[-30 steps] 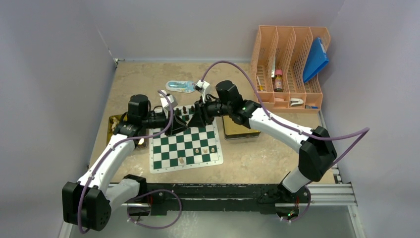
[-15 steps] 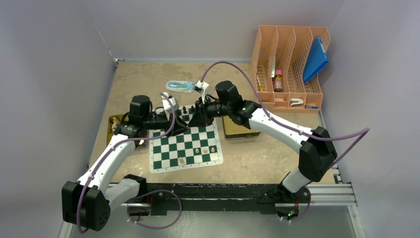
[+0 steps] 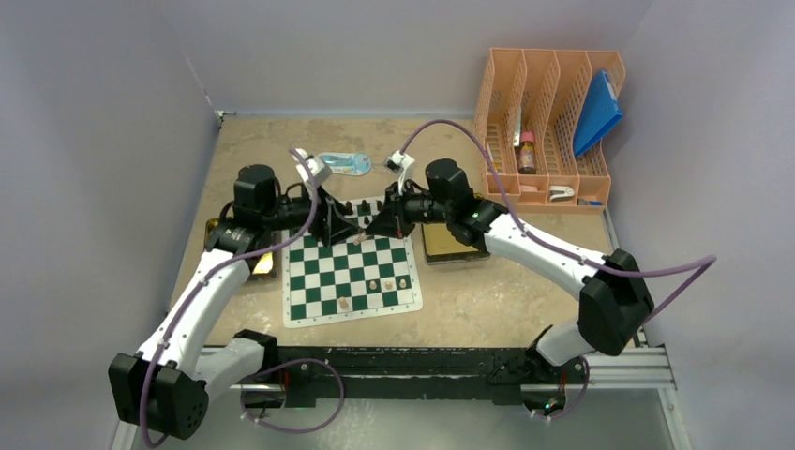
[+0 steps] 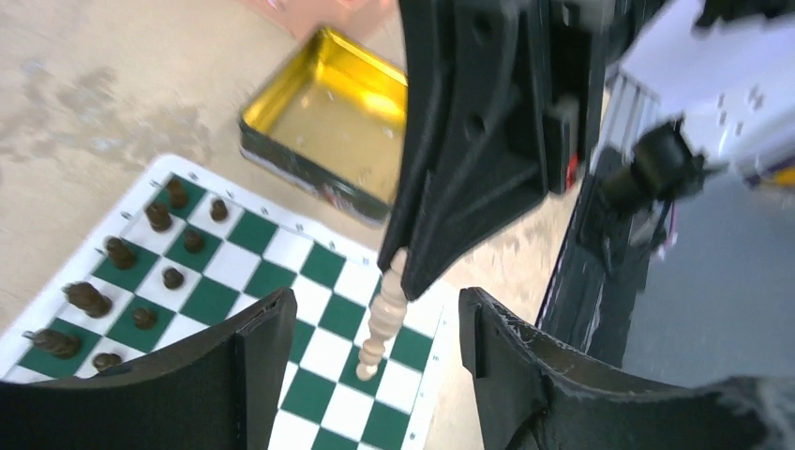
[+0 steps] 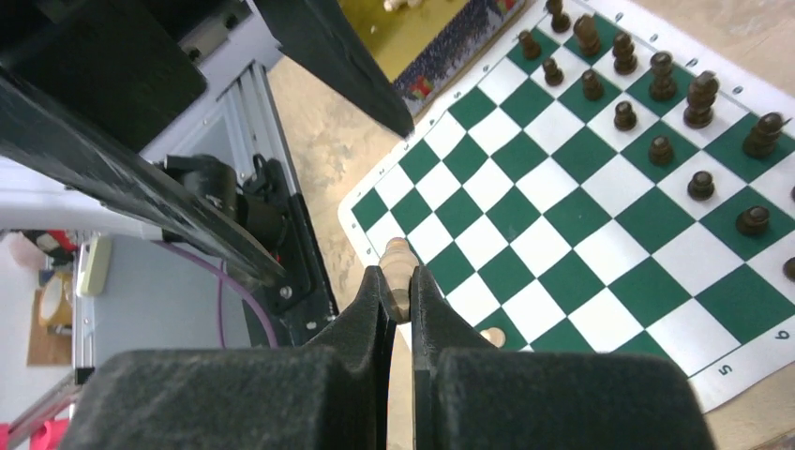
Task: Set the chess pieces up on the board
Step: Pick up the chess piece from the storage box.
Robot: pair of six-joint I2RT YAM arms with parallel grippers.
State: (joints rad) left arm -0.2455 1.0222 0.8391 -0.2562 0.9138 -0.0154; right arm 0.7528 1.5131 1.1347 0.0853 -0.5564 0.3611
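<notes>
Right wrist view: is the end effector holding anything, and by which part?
The right end effector pinches a slim cream chess piece by one end; the rest juts out past the fingertips. The left end effector is open.

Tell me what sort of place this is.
Probably a robotics lab test cell: plain partition walls box in a tabletop, a left arm and right arm sit on a metal rail, with a chess board as prop.

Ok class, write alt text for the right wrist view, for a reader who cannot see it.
The right gripper, jaws shut, holds a cream chess piece over the green-and-white board. Two rows of dark pieces line its upper-right edge.
</notes>
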